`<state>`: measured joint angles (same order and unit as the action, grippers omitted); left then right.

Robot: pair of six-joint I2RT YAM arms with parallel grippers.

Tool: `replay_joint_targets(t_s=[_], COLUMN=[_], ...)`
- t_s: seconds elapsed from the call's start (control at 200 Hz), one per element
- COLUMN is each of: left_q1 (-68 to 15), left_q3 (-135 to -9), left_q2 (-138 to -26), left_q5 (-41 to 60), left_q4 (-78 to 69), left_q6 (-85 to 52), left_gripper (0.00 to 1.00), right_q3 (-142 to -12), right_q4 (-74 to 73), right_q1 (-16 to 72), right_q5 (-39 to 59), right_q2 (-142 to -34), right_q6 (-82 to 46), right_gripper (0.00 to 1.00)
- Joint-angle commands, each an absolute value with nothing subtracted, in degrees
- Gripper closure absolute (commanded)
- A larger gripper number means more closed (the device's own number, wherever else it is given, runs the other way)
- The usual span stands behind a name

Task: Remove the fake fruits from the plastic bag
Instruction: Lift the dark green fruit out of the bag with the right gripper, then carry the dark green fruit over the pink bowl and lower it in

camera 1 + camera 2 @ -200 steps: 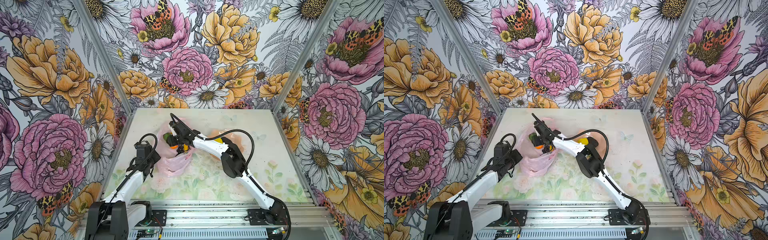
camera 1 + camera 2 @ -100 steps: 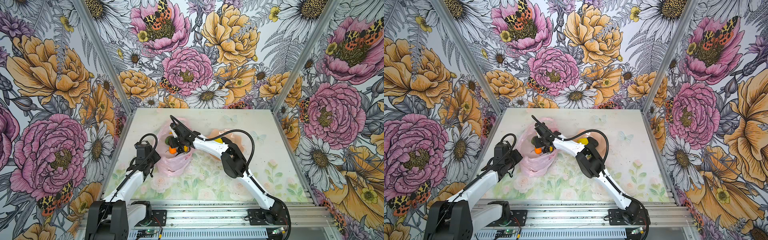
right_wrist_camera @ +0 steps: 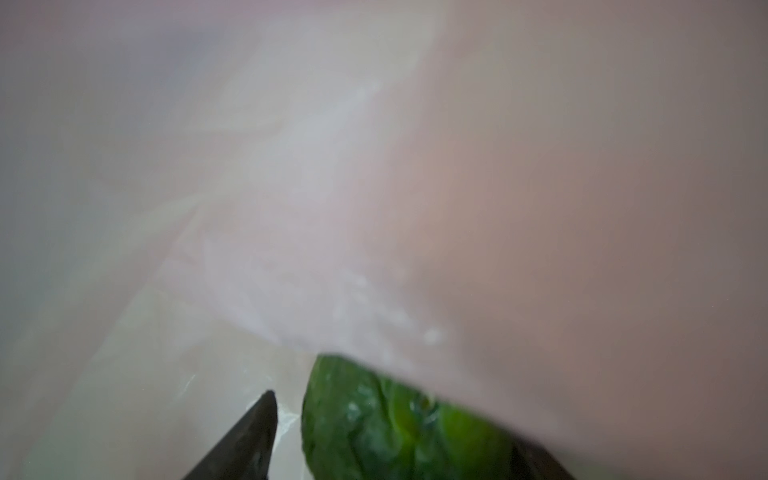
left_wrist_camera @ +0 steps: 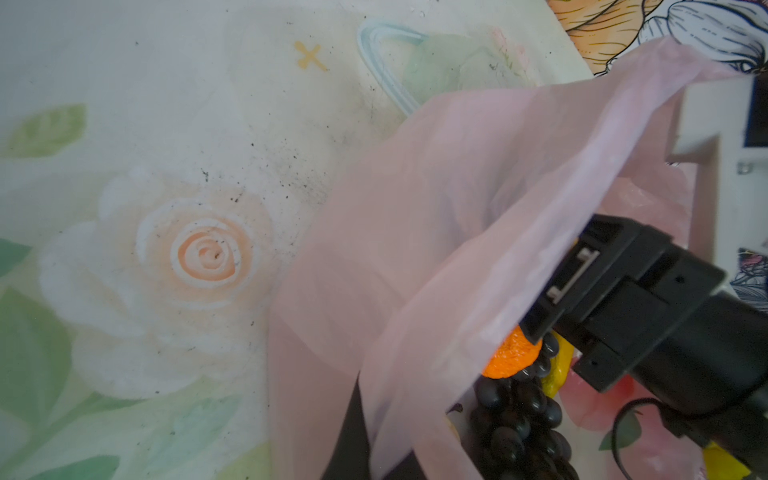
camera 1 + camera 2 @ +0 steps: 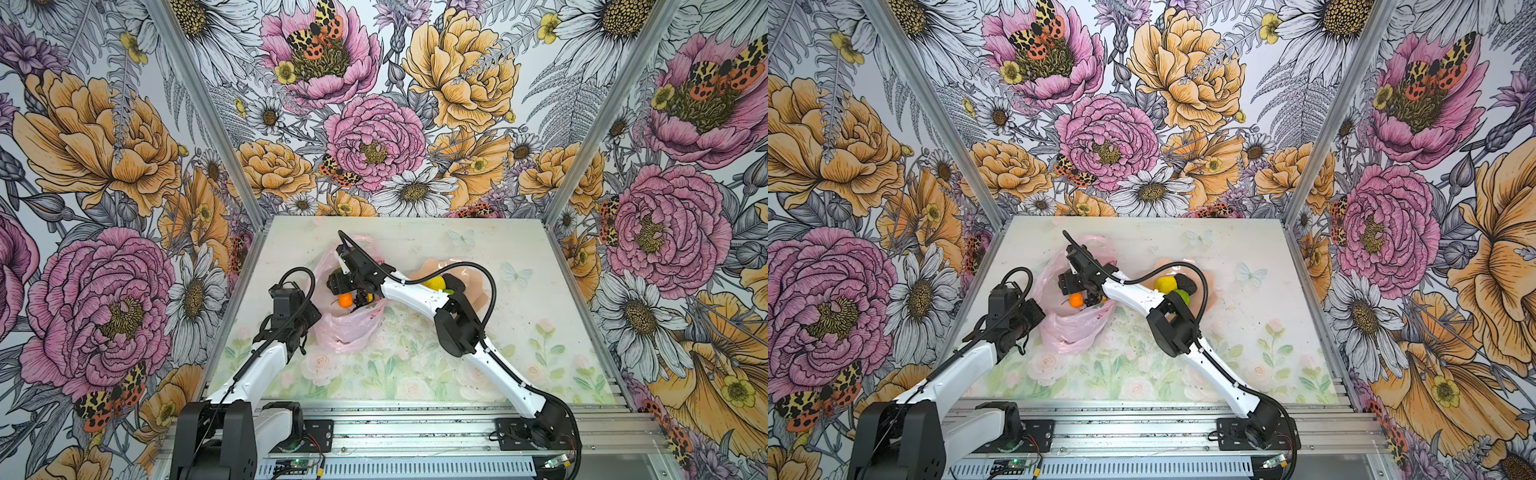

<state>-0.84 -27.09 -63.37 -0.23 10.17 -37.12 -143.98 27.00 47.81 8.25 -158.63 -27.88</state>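
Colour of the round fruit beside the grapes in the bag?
Orange fruit, clearest in left wrist view.

One plastic bag (image 5: pixel 345 332). One bowl (image 5: pixel 476 286). Fruits countable: one orange (image 5: pixel 344 300), one grape bunch (image 5: pixel 362 297), one lemon (image 5: pixel 1165 284), one lime (image 5: pixel 1182 296), one avocado (image 5: pixel 1185 282), plus a yellow one and a green one in the bag. Two robot arms (image 5: pixel 266 365).

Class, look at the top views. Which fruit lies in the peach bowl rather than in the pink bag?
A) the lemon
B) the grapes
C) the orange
A: the lemon sits in the bowl, while the orange and the grapes lie in the open mouth of the bag.
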Motion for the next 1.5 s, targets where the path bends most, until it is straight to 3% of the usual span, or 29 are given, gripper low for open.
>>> replay_joint_targets(t_s=[0.0, 0.245, 0.585, 1.216, 1.496], left_q1=[-0.52, -0.61, -0.72, -0.80, -1.23], left_q3=[-26.11, -26.02, -26.01, -27.43, -27.25], left_q2=[-62.65, -63.49, -65.30, -69.81, -69.83], left_q5=[1.08, 0.88, 1.41, 0.78, 0.83], left_q4=[9.15, 8.68, 7.28, 2.90, 2.76], left_q6=[-36.12, -35.86, -34.76, -30.15, -30.04], left_gripper=[1.00, 1.00, 1.00, 1.00, 1.00], right_q3=[-148.09, -145.72, -133.99, -87.10, -71.20], right_q4=[26.28, 26.29, 26.19, 24.54, 25.54], right_q1=[47.35, 47.29, 47.37, 45.79, 35.75], right_q5=[8.50, 8.23, 7.65, -0.60, -2.02], right_q2=[-161.10, -156.36, -144.24, -106.07, -90.83], right_q6=[-29.44, -28.70, -27.36, -23.55, -25.31], right_gripper=[0.30, 0.40, 0.43, 0.44, 0.44])
